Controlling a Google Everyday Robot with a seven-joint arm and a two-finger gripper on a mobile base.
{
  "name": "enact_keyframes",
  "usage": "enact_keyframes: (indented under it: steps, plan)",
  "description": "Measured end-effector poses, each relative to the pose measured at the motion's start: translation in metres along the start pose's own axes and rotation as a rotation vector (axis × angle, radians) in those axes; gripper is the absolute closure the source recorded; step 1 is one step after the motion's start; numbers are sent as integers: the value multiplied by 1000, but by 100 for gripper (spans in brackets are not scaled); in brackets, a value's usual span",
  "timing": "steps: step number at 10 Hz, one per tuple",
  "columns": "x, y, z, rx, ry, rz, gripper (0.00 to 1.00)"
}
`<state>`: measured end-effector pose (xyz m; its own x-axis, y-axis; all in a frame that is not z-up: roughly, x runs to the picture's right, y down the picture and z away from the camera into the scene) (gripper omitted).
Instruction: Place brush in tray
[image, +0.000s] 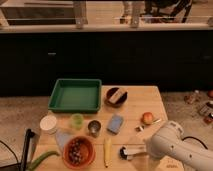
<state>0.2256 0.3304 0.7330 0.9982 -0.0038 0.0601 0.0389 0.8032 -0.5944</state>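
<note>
The brush (131, 150) lies on the wooden table near its front edge, with the black bristle head to the left and the white handle pointing right. The green tray (75, 106) sits at the table's back left, with nothing in it. My white arm comes in from the bottom right. My gripper (145, 150) is at the arm's left end, right at the brush's handle end and low over the table. The arm hides the far end of the handle.
A dark bowl (116, 96) stands right of the tray. An apple (147, 117), a blue sponge (115, 123), a metal cup (94, 127), a green cup (76, 120), a white tub (49, 123), an orange bowl (78, 150) and a yellow stick (106, 151) crowd the front.
</note>
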Motion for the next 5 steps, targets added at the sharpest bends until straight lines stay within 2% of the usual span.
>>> enact_keyframes:
  steps: [5]
  plan:
    - [6, -7, 16, -7, -19, 4, 20]
